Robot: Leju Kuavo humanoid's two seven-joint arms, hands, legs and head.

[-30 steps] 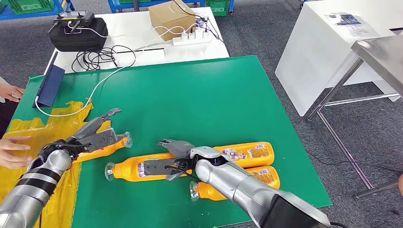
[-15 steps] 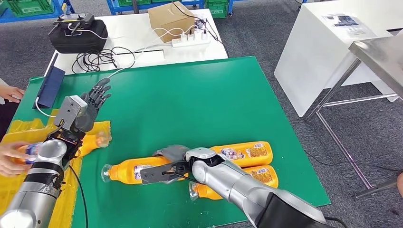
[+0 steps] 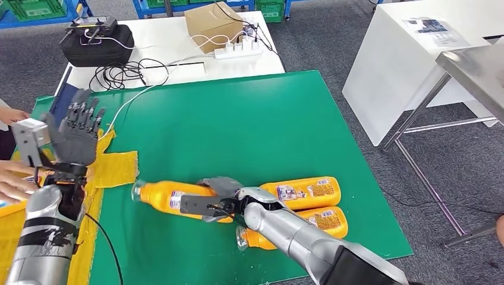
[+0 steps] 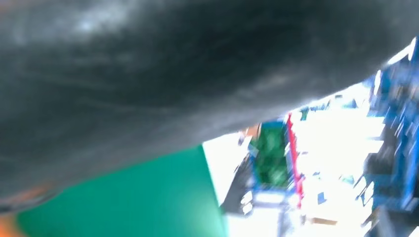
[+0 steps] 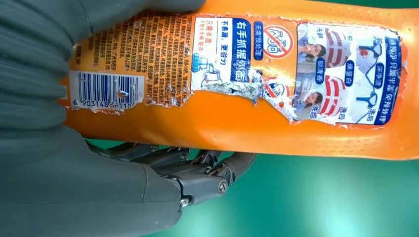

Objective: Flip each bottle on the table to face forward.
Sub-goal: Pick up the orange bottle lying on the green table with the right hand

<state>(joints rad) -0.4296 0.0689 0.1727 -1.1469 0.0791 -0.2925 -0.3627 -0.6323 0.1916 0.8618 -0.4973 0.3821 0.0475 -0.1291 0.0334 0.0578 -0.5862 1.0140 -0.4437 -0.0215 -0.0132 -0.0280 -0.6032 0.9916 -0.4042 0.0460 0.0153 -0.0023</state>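
Observation:
My right hand point(image 3: 221, 196) grips an orange bottle point(image 3: 159, 195) near its base, low over the green table point(image 3: 238, 119), with the cap end pointing left. In the right wrist view the bottle point(image 5: 276, 89) shows a torn label with a barcode, and my right hand point(image 5: 74, 163) has its dark fingers point(image 5: 197, 163) curled under it. Two more orange bottles point(image 3: 309, 190) point(image 3: 324, 221) lie side by side just right of that hand. My left hand point(image 3: 76, 132) is raised above the table's left edge, fingers spread, holding nothing. The left wrist view is blurred.
A yellow sheet point(image 3: 116, 166) covers the table's left side, where a person's hand point(image 3: 13, 184) reaches in. Another person's hand point(image 3: 15, 114) rests farther back. Behind is a white table with a black bag point(image 3: 98, 43), cables, a power strip point(image 3: 238, 48) and a cardboard box point(image 3: 214, 24).
My left hand rose and swung left with fingers spread. The person's hand took an orange bottle. My right hand swung its bottle's cap end away from me.

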